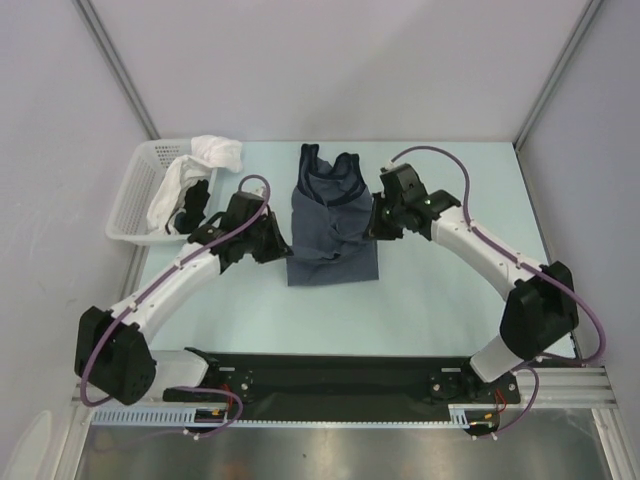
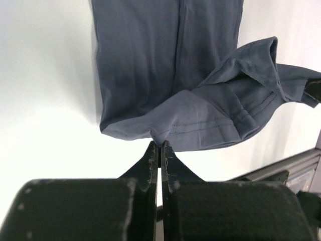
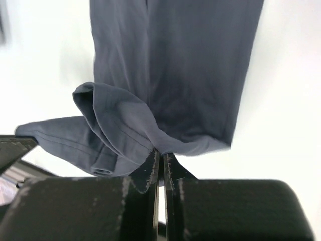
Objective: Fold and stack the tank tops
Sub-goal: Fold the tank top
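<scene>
The slate-blue tank top (image 1: 331, 215) lies in the middle of the table, straps toward the far side, its lower part bunched and folded over. My left gripper (image 1: 287, 248) sits at its lower left edge. In the left wrist view that gripper (image 2: 160, 146) is shut on a pinch of the stitched hem (image 2: 200, 131). My right gripper (image 1: 371, 231) is at the top's right edge, and in the right wrist view it (image 3: 161, 153) is shut on a fold of the same cloth (image 3: 125, 125). A black cloth (image 1: 194, 207), seemingly the black tank top, lies in the basket, partly covered.
A white lattice basket (image 1: 133, 190) stands at the far left of the table. A white cloth (image 1: 210, 155) spills over its rim. Grey walls close in the table on three sides. A black bar (image 1: 330, 375) runs between the arm bases.
</scene>
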{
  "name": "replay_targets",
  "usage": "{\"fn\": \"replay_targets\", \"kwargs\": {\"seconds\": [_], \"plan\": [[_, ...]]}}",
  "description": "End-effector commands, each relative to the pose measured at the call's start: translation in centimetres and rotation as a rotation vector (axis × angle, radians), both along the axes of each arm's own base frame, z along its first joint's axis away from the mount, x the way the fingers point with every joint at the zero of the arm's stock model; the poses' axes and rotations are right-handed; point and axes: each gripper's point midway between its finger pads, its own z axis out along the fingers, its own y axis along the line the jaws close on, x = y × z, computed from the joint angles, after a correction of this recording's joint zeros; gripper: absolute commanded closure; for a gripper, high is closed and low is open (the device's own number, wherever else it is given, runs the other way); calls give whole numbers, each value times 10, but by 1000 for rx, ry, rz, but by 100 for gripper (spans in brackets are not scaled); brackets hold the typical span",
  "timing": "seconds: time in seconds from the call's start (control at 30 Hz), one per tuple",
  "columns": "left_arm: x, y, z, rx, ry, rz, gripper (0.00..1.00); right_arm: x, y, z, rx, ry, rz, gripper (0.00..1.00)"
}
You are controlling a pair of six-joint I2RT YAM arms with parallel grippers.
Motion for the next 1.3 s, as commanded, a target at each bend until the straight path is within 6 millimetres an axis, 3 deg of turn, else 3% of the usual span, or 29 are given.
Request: {"fn": "replay_targets", "kwargs": {"seconds": [0.0, 0.03, 0.2, 0.23, 0.3, 0.33, 0.37, 0.43, 0.47, 0.53, 0.57, 0.8, 1.07, 1.17, 1.2, 1.27], "plan": [[36, 0, 22, 7, -97, 9, 100, 27, 3, 8, -15, -32, 26, 95], [43, 1, 16, 20, -84, 17, 100, 37, 4, 18, -8, -55, 21, 96], [81, 1, 14, -16, -109, 59, 100, 71, 0, 2, -13, -29, -8, 96], [88, 1, 5, -19, -88, 61, 100, 76, 0, -1, -19, -24, -14, 96], [104, 1, 11, -39, -105, 72, 100, 91, -1, 4, -21, -45, -21, 96], [110, 0, 4, -39, -90, 72, 100, 97, -1, -10, -36, -19, -22, 96], [121, 0, 10, -49, -113, 78, 100, 106, -1, -4, -29, -35, -23, 96], [131, -3, 4, -61, -114, 75, 100, 115, -4, -18, -45, -7, -35, 97], [141, -5, 10, -70, -140, 74, 100, 119, -5, -20, -48, -6, -37, 98], [149, -9, -4, -59, -109, 66, 100, 128, -6, -21, -53, -12, -52, 98], [156, -11, 1, -64, -116, 63, 100, 130, -7, -22, -54, -12, -57, 98], [172, -18, -31, -81, -61, 63, 100, 142, -13, -37, -69, 3, -88, 98], [190, -15, -46, -88, -49, 75, 100, 167, -11, -47, -44, -10, -85, 97], [197, -11, -56, -75, -37, 84, 99, 177, -17, -61, -45, 6, -111, 91], [199, -12, -61, -75, -31, 82, 93, 184, -21, -59, -38, -2, -125, 80], [202, -9, -63, -68, -33, 87, 79, 190, -26, -68, -46, 8, -144, 71]]}}
